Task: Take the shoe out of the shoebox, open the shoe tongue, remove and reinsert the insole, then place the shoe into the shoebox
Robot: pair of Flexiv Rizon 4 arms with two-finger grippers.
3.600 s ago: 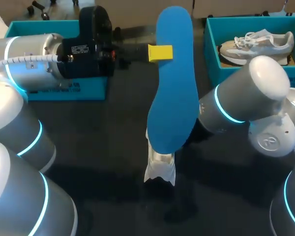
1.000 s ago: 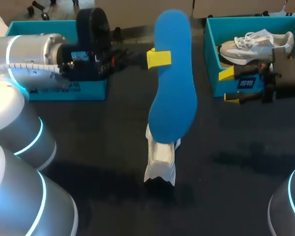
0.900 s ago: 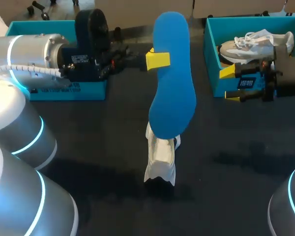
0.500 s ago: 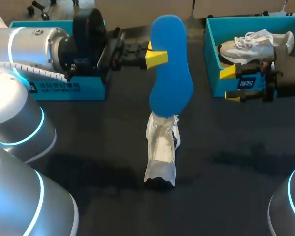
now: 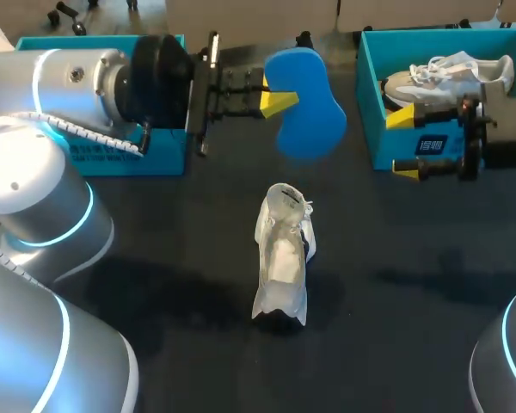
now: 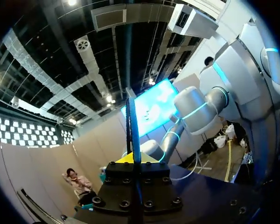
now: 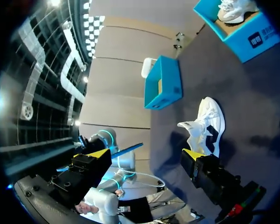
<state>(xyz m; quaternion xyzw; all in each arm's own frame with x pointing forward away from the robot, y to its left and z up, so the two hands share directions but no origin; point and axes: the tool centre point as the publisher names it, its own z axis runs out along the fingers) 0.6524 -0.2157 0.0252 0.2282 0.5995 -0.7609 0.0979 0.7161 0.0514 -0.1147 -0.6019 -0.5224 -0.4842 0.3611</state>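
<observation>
A white shoe lies on the dark table, its opening toward the near side. In the right wrist view the white shoe lies ahead of the fingers. My left gripper hangs above the table beyond the shoe, shut on a blue insole held clear of it. From the left wrist the insole shows edge-on between the fingers of that gripper. My right gripper stands open and empty at the front wall of the right shoebox. Its own view shows the right gripper spread wide.
The right teal shoebox holds a second, grey-and-white shoe. Another teal box stands at the back left, partly behind my left arm; it shows as the box beyond the shoe from the right wrist.
My left arm has swung the insole up and away from the shoe toward the far side, uncovering the shoe. The right arm, earlier over the middle, has withdrawn up and to the right and opened its gripper.
</observation>
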